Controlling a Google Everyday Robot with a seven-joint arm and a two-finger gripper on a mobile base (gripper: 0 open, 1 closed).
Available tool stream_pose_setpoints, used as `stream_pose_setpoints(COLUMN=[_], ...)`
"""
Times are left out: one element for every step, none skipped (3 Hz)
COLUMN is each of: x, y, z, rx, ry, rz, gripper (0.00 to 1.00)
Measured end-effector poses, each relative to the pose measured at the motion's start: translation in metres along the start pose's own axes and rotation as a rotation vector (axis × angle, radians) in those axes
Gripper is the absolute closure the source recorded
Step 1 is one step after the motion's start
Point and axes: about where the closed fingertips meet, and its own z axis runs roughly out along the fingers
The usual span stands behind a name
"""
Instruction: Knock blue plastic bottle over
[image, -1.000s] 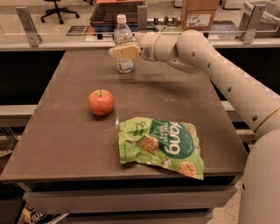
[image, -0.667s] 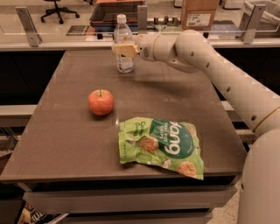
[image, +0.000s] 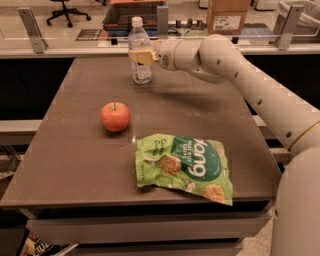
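The blue plastic bottle (image: 139, 50) stands upright near the far edge of the dark table (image: 75, 150), with a white cap and a pale label. My gripper (image: 141, 56) reaches in from the right on the white arm (image: 240, 75). Its tan fingers are against the bottle's middle, overlapping it at label height.
A red apple (image: 115, 116) sits left of the table's centre. A green chip bag (image: 186, 166) lies flat toward the front right. Behind the table are a railing with glass panels (image: 70, 30), a cardboard box (image: 227, 15) and an office chair (image: 67, 10).
My gripper has moved only slightly and is still at the bottle's middle. The bottle still stands upright. The apple and bag have not moved.
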Motion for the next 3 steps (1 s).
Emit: stream_pose_setpoints(x=[0.0002,0.0002,-0.007], y=[0.0018,0.0019,0.0008], z=[0.002,0.0021,-0.0033], rx=[-0.004,-0.004,0.008], ry=[0.0,0.0,0.035], rz=[0.0,0.0,-0.014], gripper=[1.0,1.0,1.0])
